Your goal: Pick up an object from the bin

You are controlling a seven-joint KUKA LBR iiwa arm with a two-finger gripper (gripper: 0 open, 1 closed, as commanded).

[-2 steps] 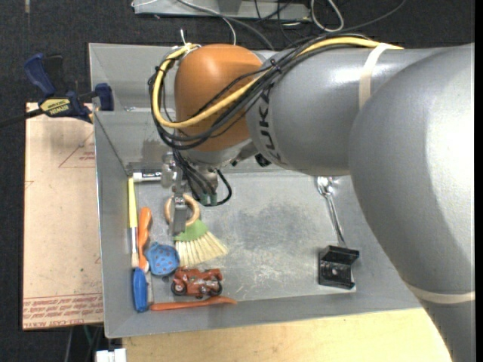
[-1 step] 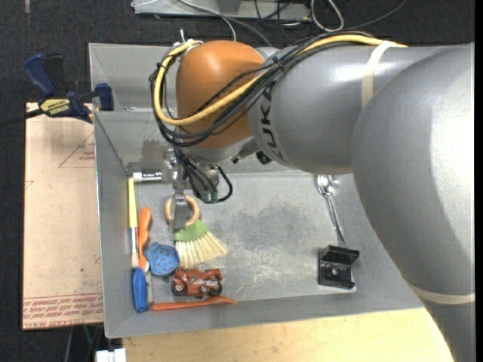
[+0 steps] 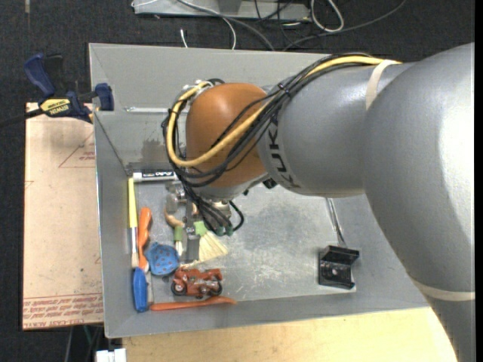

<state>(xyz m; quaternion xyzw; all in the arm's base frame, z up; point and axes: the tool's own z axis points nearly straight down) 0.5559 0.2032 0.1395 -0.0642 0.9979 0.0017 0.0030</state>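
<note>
Bin: grey metal; small things are heaped at its left end.
Pincer: set low over that heap; open or closed cannot be told.
Nearest thing: pale fan-shaped piece, found just beside the pincer, towards the near wall.
Beyond it: red toy car.

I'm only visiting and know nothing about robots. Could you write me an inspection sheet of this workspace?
Surface: grey metal bin, its floor scuffed.
Job's things: brush, blue disc and red toy car lie nearest the gripper, in the bin's left part.
Clutter: pens along the left wall, orange stick at the near wall, black clip apart on the right.
Grippers: gripper over the left heap, below the orange cover.
Cables: yellow and black cables run along the arm to the cover.
Surroundings: dark floor beyond the bin.
</note>
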